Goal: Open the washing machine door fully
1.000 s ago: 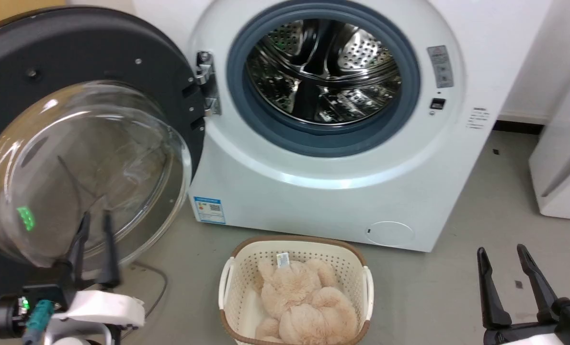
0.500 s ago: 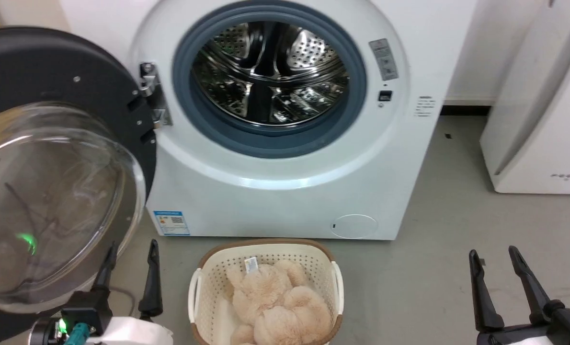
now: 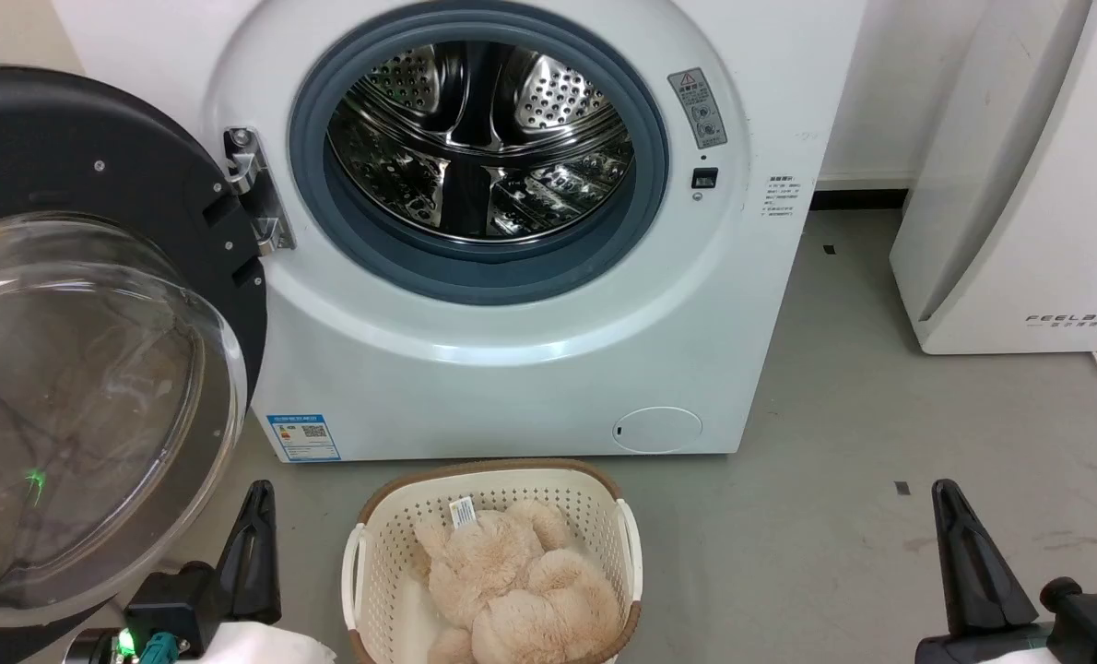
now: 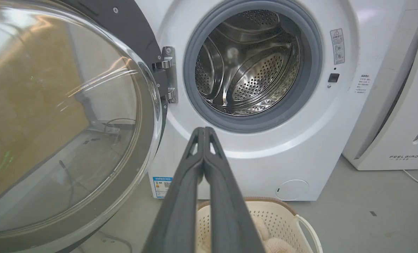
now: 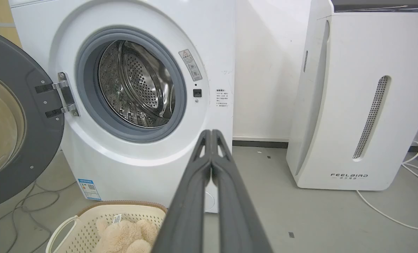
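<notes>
At the head view's left, the washing machine door (image 3: 97,138) hangs wide open beside the washing machine (image 3: 512,369), clear of the left gripper (image 4: 203,130) and right gripper (image 5: 211,133), both with fingers pressed together and empty, while the right wrist view shows cables (image 5: 51,201) on the floor under its rim.

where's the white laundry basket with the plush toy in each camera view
Head view: the white perforated plastic laundry basket with a brown rim sits bottom centre, on the floor before the white washing machine.
Left wrist view: bottom edge, right of centre.
Right wrist view: lower left corner.
Shared landmark: the small blue label low on the machine's front, just above the basket's left side.
</notes>
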